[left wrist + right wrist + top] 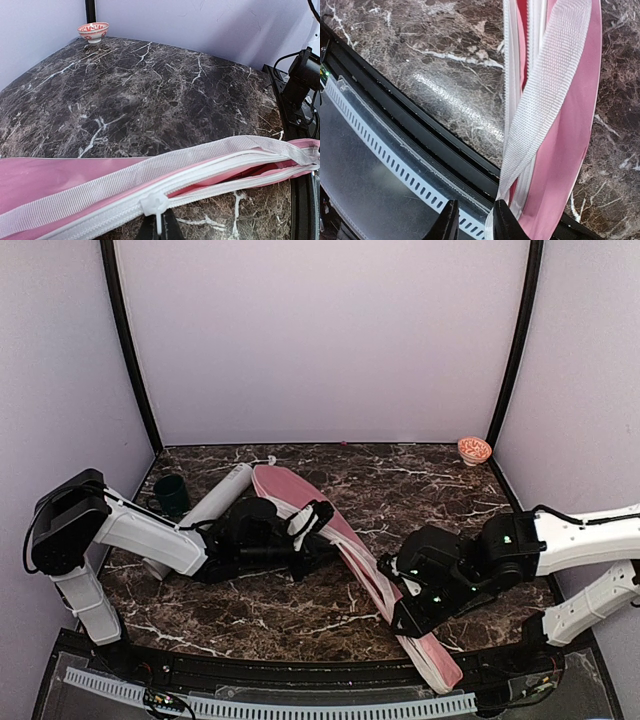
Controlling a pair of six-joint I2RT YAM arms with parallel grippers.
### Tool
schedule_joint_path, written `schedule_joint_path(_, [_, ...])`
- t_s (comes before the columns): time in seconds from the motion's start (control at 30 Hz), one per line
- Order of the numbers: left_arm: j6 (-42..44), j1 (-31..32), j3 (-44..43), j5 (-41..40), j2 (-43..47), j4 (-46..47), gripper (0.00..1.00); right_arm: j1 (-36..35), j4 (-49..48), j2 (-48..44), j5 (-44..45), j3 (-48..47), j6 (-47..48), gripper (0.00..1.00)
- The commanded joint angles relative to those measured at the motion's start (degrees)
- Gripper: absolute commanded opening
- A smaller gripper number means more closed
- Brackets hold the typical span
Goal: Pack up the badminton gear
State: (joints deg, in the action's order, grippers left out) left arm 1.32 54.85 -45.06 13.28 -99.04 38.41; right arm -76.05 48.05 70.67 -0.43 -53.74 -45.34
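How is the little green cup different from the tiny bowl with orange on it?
The green cup is dark and plain; the bowl is white with orange-red marks. The cup looks taller; the bowl is wide and shallow. The cup stands left, beside the grey tube; the bowl sits alone in the far right corner. Both rest on the marble table.

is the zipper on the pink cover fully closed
No, the zipper gapes open to the right of its white slider on the pink cover.
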Motion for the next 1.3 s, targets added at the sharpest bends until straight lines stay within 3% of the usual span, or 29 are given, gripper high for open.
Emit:
schedule_joint_path(0.0, [0.27,-0.36,-1.61,0.61,2.1,2.84,0.0,-0.62,0.41,2.2,1.25,1.23,-0.98,0.27])
schedule_joint_path(0.37, [0.21,-0.36,-1.68,0.65,2.0,3.16,0.0,-1.29,3.32,7.81,5.36,-0.95,-0.36,0.26])
schedule_joint_path(0.53, [0.44,-0.36,-1.37,0.45,2.01,3.11,0.0,-1.82,3.81,7.45,6.34,-2.19,-0.57,0.01])
schedule_joint_path(0.7, [0.46,-0.44,-0.87,0.26,1.84,3.36,0.0,-2.0,4.42,2.7,6.36,-2.9,-1.98,0.01])
schedule_joint_path(0.87, [0.27,-0.62,-0.75,0.5,1.36,3.61,0.0,-1.62,1.82,-3.81,3.97,2.42,-4.14,0.04])
schedule_joint_path(1.27, [0.26,-0.75,-1.6,0.96,0.7,3.46,0.0,0.48,-0.79,-10.11,1.79,7.75,-5.87,0.05])
